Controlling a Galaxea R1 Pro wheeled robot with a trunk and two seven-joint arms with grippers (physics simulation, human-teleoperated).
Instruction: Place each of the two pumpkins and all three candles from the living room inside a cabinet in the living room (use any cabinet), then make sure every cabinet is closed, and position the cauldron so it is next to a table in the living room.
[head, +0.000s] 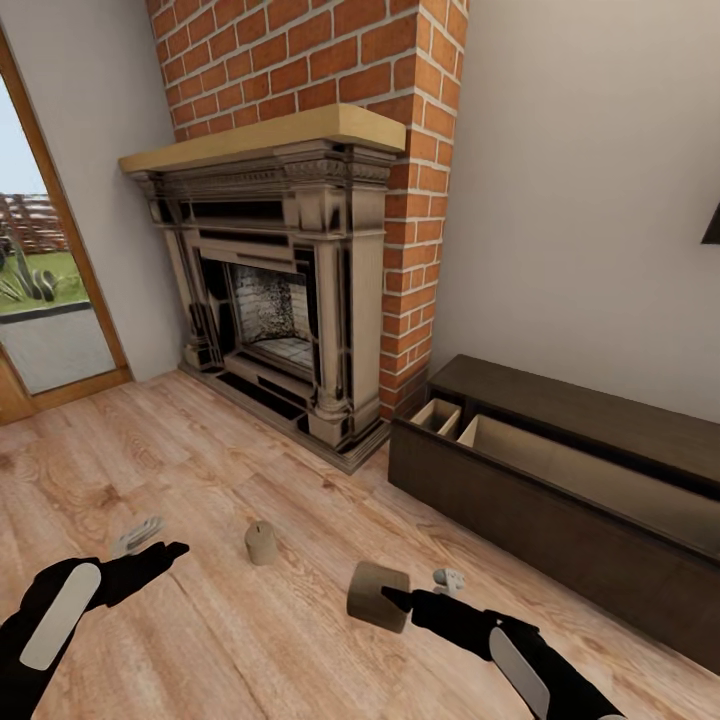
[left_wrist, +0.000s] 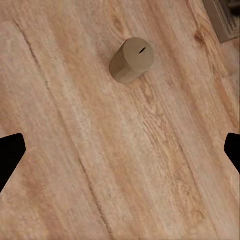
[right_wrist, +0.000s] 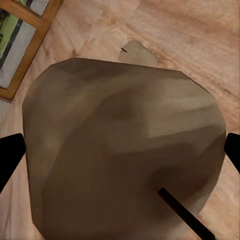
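Both arms reach in low over the wooden floor (head: 250, 640). On the robot's right, the right gripper (head: 412, 598) has its fingers spread wide to either side of a stubby grey-beige candle (head: 377, 596) held tilted between them, up off the boards; from the right wrist camera that candle (right_wrist: 125, 150) bulks large between the two dark fingertips (right_wrist: 10, 155). On the other side, the left gripper (head: 150, 545) hangs just above the floor with its fingers parted and nothing between them. A second candle (head: 261, 542) stands upright on the boards a little ahead, between the two grippers, and the left wrist camera sees it (left_wrist: 131, 61) beyond the spread fingertips (left_wrist: 10, 155), apart from them, its wick slot showing on top. Farther back to the right runs the long dark brown cabinet (head: 560, 510), one front pulled out so the pale beige compartments inside lie open. Beyond it rises the stone fireplace (head: 275, 280) with its light wooden mantel, set into a red brick chimney (head: 400, 60). At far left a wood-framed glass door (head: 45, 300) looks out on grass.
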